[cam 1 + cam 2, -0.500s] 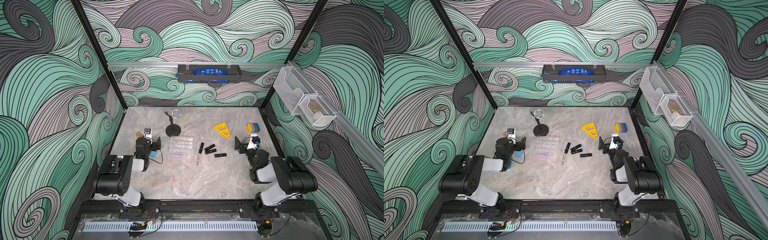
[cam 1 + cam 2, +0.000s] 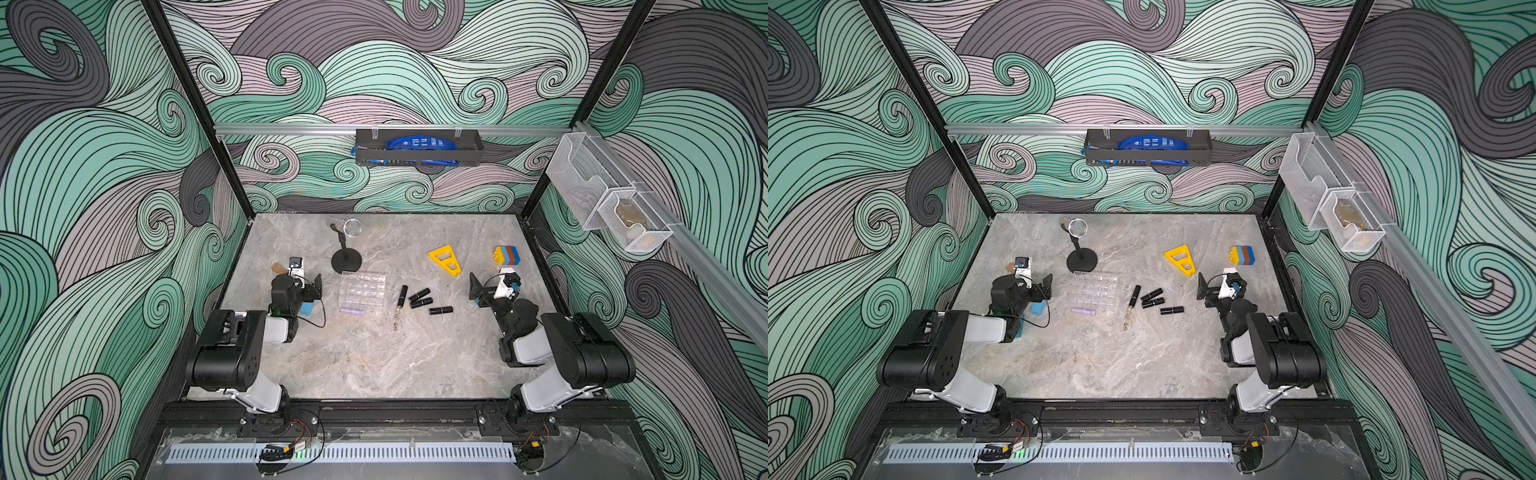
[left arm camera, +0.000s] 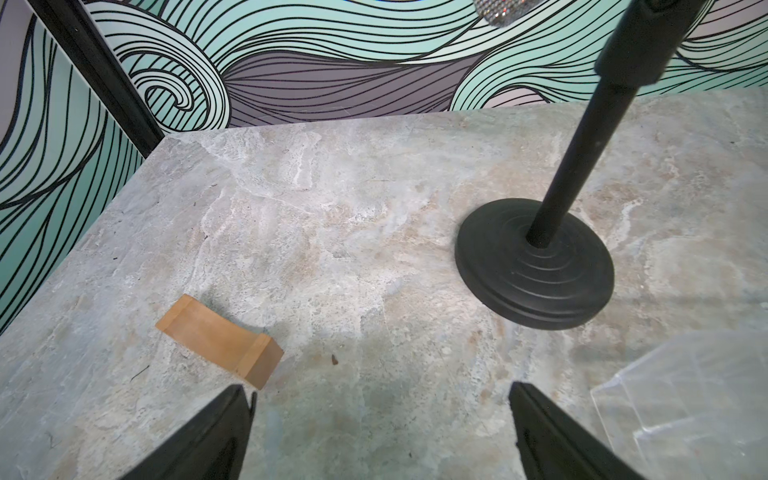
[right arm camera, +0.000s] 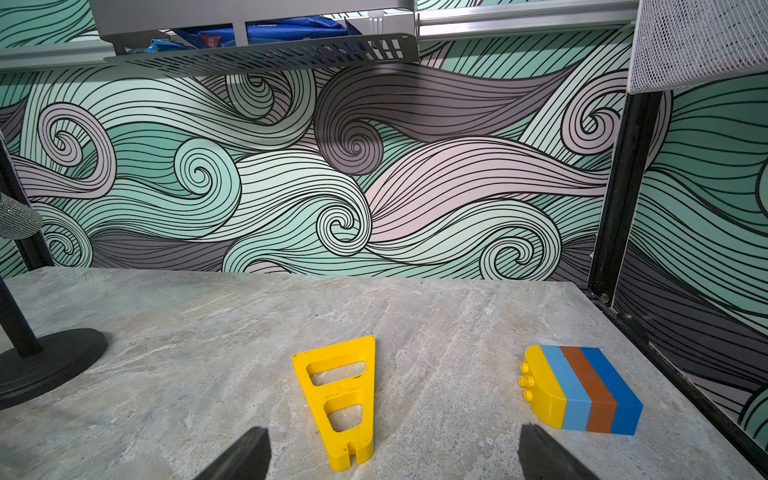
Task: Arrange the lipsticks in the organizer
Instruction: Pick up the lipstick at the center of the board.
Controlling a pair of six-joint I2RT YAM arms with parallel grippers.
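Nothing has shifted since half a second ago: both arms and every tube lie as they did. The left gripper hangs low over the table, jaws spread wide with nothing between them. The right gripper is spread the same way, also empty. A blue block is half hidden under the left arm. Near the left gripper sits the organizer, so clear that its cells are hard to make out. The left wrist view catches only one corner of it, cut off by the frame edge. The lavender lipstick lies flat just beside the organizer's near edge. Four glossy black lipsticks lie flat between organizer and right gripper, two of them side by side. Only the top views show the lipsticks. The wooden block shows plainly from the left wrist, but the top views show only a sliver.
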